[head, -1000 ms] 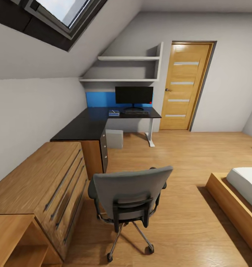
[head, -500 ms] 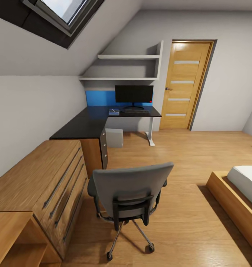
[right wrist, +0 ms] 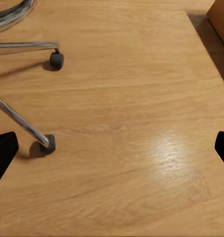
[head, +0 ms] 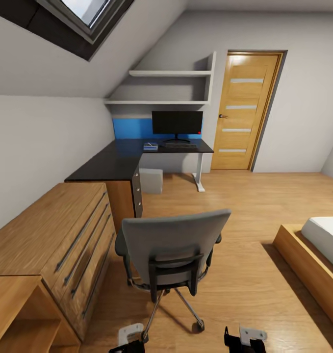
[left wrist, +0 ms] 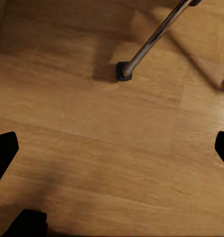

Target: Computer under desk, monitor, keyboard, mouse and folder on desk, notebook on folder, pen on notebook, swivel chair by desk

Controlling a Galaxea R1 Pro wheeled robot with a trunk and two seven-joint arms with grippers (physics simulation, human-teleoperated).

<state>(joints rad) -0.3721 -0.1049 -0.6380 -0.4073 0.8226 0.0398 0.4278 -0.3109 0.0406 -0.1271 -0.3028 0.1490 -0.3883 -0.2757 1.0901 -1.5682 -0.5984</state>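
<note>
At the left of the head view stands a light wooden drawer chest (head: 63,240) with long dark handles, against the white wall. Just behind it begins the long glossy black L-shaped desk (head: 112,164), with its black drawer unit facing the room and a blue back panel at the far wall. On the far part of the desk lies a small bright blue flat folder (head: 150,146) with something pale on top of it; it is too small to tell what. Beside it, to the right, lies the long dark keyboard (head: 180,145), in front of the wide black flat monitor (head: 177,123) on its thin stand. Under the desk, on the wooden floor (head: 244,206), stands the light grey-white boxy computer tower (head: 151,181).

In the middle, near the camera, stands the grey upholstered swivel chair (head: 172,252) with its back to the robot, well apart from the desk. At the bottom edge, the left gripper (head: 128,338) is just beside the chrome base of the chair. In the left wrist view its dark fingertips (left wrist: 4,150) stand wide apart over the bare floor, grasping nothing. The right gripper (head: 245,337) is to the right of the chair base; its fingertips (right wrist: 3,148) are also spread wide, with nothing between them.

Further right are a yellow-brown wooden door (head: 244,110) and the corner of a wooden-framed bed (head: 308,264).
</note>
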